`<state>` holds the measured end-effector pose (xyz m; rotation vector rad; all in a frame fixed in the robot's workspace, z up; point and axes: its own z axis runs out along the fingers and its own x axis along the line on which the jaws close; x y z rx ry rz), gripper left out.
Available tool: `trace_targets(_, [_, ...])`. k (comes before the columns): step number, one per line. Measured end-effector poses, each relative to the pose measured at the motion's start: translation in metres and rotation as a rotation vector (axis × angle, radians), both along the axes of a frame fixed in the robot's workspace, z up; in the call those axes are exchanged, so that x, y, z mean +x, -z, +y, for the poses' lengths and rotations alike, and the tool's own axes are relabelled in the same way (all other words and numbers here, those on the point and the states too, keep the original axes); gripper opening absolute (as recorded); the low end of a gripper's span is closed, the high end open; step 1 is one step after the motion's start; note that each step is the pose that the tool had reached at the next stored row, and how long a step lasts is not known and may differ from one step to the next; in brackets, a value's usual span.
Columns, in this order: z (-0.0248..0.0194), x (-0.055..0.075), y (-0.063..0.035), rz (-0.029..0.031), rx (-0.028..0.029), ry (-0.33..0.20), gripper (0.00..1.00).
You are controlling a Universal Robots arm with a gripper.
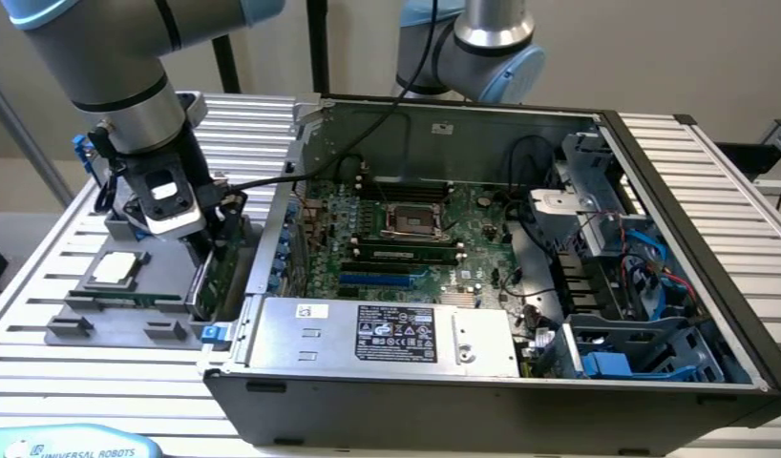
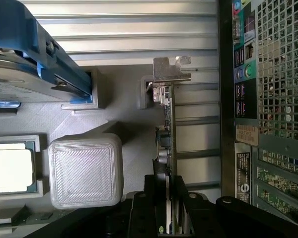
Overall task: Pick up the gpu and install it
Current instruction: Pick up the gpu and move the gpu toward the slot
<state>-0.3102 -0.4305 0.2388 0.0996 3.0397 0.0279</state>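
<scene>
Exterior view: poised with the gripper (image 1: 200, 246) on the gpu (image 1: 216, 274), on edge in a grey fixture (image 1: 104, 329) just beside the open computer case (image 1: 493, 405), off its wall at the exterior view's left. Wrist view: clamped tight on the gpu's top edge with both fingers (image 2: 150, 191), silver end bracket (image 2: 171, 69) near the case's rear panel; farther from the case, a CPU chip (image 2: 10, 166) and a blue-railed hard drive (image 2: 35, 54).

This is a robotics lab bench. A grey-and-blue jointed robot arm (image 1: 123, 86) carries the gripper (image 1: 202, 239) above a ribbed aluminium slat table (image 1: 40, 258). Just beside the gripper sits a grey plastic parts fixture (image 1: 97, 329), and beyond that an opened black desktop computer case (image 1: 493, 401) with its green motherboard (image 1: 474, 215) bare.
</scene>
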Motion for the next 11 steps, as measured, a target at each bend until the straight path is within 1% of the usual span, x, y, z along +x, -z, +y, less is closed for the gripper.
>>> trace_targets(11, [0.0000, 0.0000, 0.0001, -0.0001, 0.0001, 0.000, 0.27])
